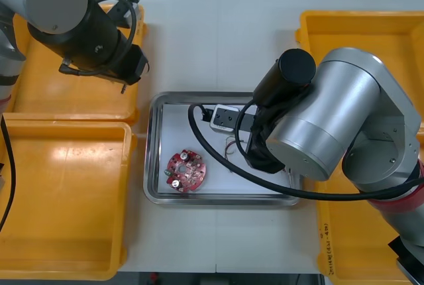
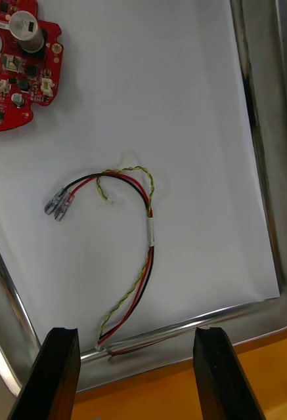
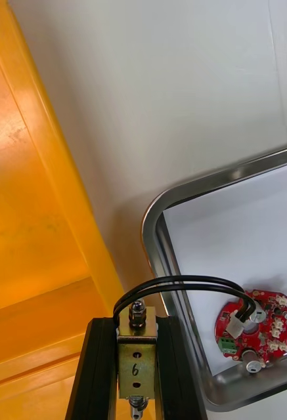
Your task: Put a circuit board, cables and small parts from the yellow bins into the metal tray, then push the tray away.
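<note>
board and one cable in

circuit board [image 1: 186, 171] and red and yellow cable [image 2: 146, 223] lie inside metal tray [image 1: 154, 166]. right gripper [image 2: 135, 374] above tray, fingers wide, empty. left gripper [image 3: 138, 321] just outside tray's corner, pinching brass-coloured metal part with black wires [image 3: 182, 283]. remaining load and push not yet done.

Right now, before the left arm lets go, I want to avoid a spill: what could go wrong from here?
1. The left gripper is shut on the brass-coloured metal part with black wires outside the metal tray, near the yellow bin; released here, the part may miss the tray.
2. One end of the red and yellow cable lies at the tray rim between the fingers of the open right gripper; it could snag as that arm lifts.
</note>
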Motion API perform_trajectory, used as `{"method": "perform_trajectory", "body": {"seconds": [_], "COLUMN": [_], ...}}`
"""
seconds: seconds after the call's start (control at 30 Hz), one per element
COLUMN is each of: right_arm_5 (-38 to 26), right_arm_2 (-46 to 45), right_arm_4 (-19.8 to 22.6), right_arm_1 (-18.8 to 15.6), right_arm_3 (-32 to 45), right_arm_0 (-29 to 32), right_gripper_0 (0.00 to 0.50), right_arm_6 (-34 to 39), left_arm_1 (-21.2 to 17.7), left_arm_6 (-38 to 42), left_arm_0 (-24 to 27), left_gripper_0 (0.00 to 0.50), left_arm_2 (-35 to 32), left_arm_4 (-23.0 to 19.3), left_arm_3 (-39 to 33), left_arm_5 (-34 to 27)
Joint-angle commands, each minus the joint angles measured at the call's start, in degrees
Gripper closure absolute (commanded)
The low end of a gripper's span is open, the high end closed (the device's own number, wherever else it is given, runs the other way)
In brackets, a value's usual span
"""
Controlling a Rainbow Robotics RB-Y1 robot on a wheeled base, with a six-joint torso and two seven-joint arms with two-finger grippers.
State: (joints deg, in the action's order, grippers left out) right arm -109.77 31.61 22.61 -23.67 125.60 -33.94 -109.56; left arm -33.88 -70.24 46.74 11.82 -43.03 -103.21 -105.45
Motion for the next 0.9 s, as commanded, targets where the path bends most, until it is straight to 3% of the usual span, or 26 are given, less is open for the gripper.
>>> {"method": "perform_trajectory", "body": {"seconds": [0.03,0.23,0.5,0.9], "right_arm_5": [-0.2,-0.2,-0.2,-0.2], "right_arm_2": [-5.7,-12.8,-23.8,-37.3], "right_arm_4": [0.0,1.5,2.3,3.9], "right_arm_1": [0.3,-0.6,-4.2,-6.8], "right_arm_3": [5.0,6.8,6.8,0.1], "right_arm_0": [-0.1,-0.2,-0.1,-0.2], "right_gripper_0": [0.000,0.000,0.000,0.000], "right_arm_6": [-0.2,0.0,0.6,1.7], "left_arm_1": [0.7,0.7,0.7,1.8], "left_arm_6": [4.1,4.3,4.9,8.4], "left_arm_0": [2.7,2.7,2.7,2.7], "left_gripper_0": [0.495,0.498,0.496,0.496], "left_arm_2": [0.6,0.6,0.7,2.7], "left_arm_4": [-1.0,-1.2,-1.8,-1.5], "left_arm_3": [-2.7,-2.7,-2.8,-4.3], "left_arm_5": [-0.5,-0.5,-0.5,-0.5]}}
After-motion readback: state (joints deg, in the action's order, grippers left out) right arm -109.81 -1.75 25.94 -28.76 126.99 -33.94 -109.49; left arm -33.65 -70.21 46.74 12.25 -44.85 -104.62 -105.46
